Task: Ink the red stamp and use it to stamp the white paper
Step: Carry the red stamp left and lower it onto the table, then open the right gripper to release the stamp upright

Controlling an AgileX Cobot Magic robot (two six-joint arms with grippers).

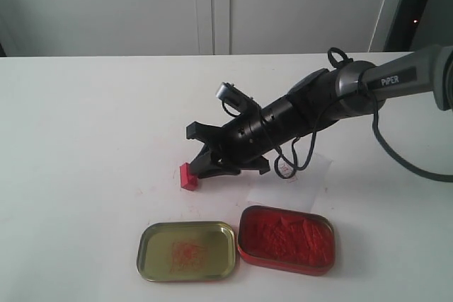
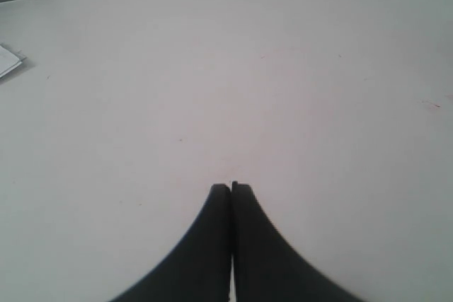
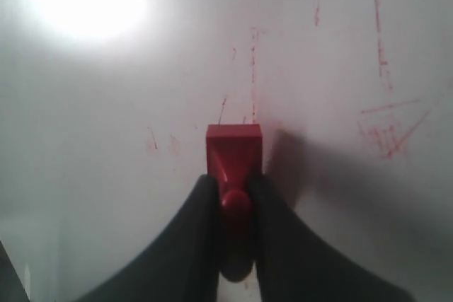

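Red stamp [image 1: 187,176] is down on the table [image 1: 85,139], its handle clamped between the right gripper's [image 1: 199,166] fingers, just left of the paper [image 1: 306,190] in the exterior view, with the arm [image 1: 318,97] crossing over that sheet. Left gripper [image 2: 231,190] hangs over the table, its jaws pressed together.

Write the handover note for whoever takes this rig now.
Left tool: shut, empty, over the table.
Right tool: shut on the red stamp, low at the table, left of the white paper in the exterior view.
Open ink tin and its lid lie nearer the camera.
Done: the paper seems to carry a red imprint, partly hidden.
Left: confirm the imprint, set the stamp down.
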